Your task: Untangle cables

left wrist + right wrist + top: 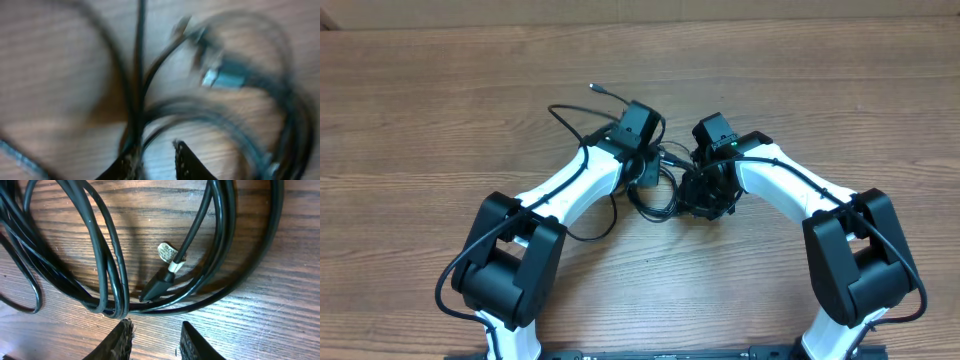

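Note:
The cables (655, 200) are thin black cords tangled in loops at the table's middle, between my two wrists. One loose end with a small plug (595, 87) trails toward the far side of the table. My left gripper (648, 172) points down into the tangle. In the blurred left wrist view its fingers (187, 162) stand a little apart, and a cord (137, 75) runs along the left finger's inner edge. A silver-tipped plug (212, 77) lies beyond. My right gripper (155, 337) is open and holds nothing, with cable loops (110, 245) and a black plug (157, 285) just past its tips.
The wooden table (840, 90) spreads around the tangle on every side. A small white label (166, 251) is wrapped round one cord near the black plug. A thin loop of cable (590, 230) lies under my left arm.

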Controlling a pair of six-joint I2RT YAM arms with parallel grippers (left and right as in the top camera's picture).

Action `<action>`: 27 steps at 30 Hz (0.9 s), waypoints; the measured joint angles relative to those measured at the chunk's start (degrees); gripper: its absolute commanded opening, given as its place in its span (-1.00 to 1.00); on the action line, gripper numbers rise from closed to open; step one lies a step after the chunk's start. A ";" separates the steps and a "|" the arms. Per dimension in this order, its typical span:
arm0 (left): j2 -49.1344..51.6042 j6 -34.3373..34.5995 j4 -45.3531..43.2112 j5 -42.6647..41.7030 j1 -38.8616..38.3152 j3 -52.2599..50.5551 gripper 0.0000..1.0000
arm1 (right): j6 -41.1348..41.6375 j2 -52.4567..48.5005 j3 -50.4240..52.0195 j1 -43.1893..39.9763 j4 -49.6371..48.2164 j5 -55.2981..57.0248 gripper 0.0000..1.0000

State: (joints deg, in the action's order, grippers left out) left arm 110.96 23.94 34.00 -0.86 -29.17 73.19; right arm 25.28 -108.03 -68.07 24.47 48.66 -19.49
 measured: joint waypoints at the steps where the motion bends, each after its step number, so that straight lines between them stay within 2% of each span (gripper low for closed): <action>1: 0.00 0.42 2.36 0.00 0.00 0.00 -0.49 | 0.00 0.00 0.00 0.00 0.00 -0.02 -0.40; 4: 0.00 2.34 6.40 0.00 0.00 -0.02 -0.45 | 0.00 0.00 0.02 0.00 -0.22 -0.02 -0.40; 8: 0.00 5.53 7.32 0.00 0.00 -0.02 -0.42 | 0.00 0.00 0.02 0.00 -0.46 -0.02 -0.40; 14: 0.00 10.91 7.21 -0.02 0.79 -0.02 -0.75 | 0.02 0.00 0.02 0.00 0.00 -0.02 -0.40; 16: 0.00 12.39 8.15 -0.02 1.49 -0.02 -0.80 | 0.00 0.00 0.02 0.00 0.11 -0.02 -0.40; 27: 0.00 15.54 7.48 -0.46 3.32 -0.02 -0.63 | -0.02 0.00 0.02 0.00 0.22 -0.04 -0.40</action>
State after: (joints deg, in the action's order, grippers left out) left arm 110.96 39.48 41.47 -1.32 -25.85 73.17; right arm 25.26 -108.03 -68.05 24.47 48.88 -19.53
